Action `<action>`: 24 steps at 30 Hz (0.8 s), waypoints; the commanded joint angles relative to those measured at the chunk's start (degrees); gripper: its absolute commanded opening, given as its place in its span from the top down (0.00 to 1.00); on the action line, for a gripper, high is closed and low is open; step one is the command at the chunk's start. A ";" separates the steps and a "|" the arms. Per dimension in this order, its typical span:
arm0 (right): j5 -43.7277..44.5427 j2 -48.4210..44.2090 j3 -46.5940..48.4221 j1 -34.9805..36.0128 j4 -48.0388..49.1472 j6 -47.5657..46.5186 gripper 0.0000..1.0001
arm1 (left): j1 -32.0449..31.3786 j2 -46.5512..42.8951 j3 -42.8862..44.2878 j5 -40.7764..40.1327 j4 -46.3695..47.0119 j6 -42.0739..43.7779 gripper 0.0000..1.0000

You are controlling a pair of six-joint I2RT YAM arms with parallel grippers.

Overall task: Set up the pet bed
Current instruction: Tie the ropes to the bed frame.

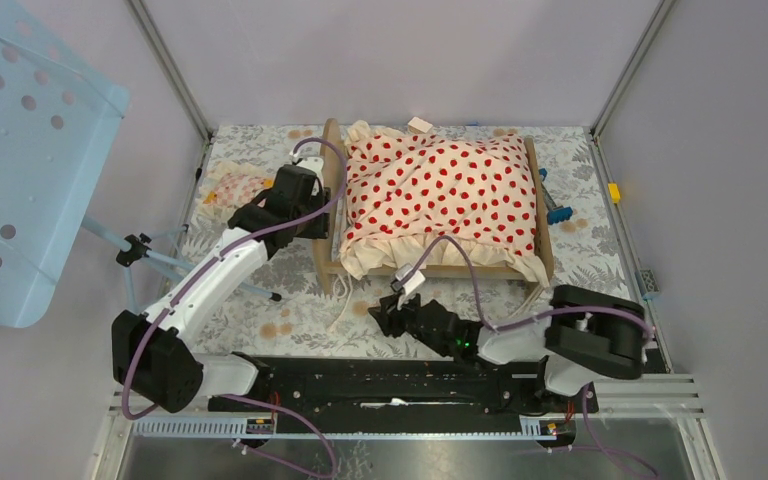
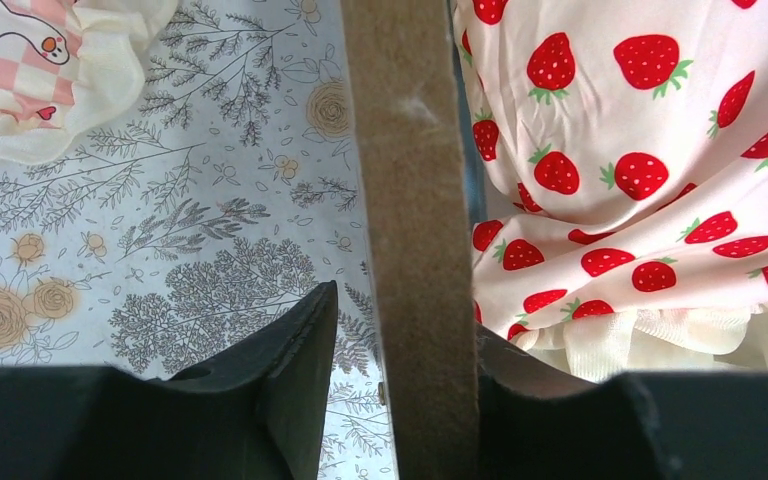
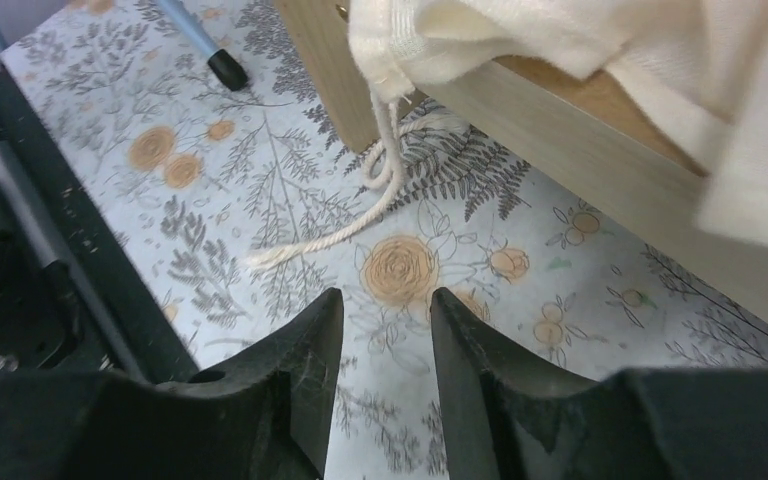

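Observation:
The pet bed point(image 1: 430, 271) stands at the back middle of the table, its light-wood headboard point(image 1: 329, 215) on the left. A red-dotted cream blanket point(image 1: 440, 190) covers it and hides the mattress. My left gripper point(image 1: 320, 205) is open and straddles the headboard point(image 2: 410, 200). The left finger point(image 2: 305, 340) stands clear of the wood, and the right one sits on the blanket point(image 2: 640, 200) side. A small pink checked pillow point(image 2: 20, 70) lies on the table left of the bed. My right gripper point(image 3: 387, 300) hovers low over the mat before the bed's side rail point(image 3: 580, 150), open a little and holding nothing.
A cream cord point(image 3: 360, 200) trails from the blanket's corner onto the mat. A blue perforated stand point(image 1: 20, 170) leans at the left, one leg's black foot point(image 3: 226, 68) near the bed's corner. A small blue item point(image 1: 557, 213) and a yellow one point(image 1: 614, 191) lie right of the bed.

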 commanded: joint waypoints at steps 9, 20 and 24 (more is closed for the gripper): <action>6.48 21.39 10.09 0.56 21.87 2.72 0.58 | 1.20 -3.57 0.12 2.39 3.35 3.07 0.60; 0.77 23.46 17.29 3.69 18.24 4.80 0.60 | 1.28 -4.71 -0.43 3.43 3.89 2.68 0.59; 4.29 25.39 21.49 3.69 14.60 4.67 0.58 | 1.28 -4.91 -0.65 3.46 3.89 2.65 0.59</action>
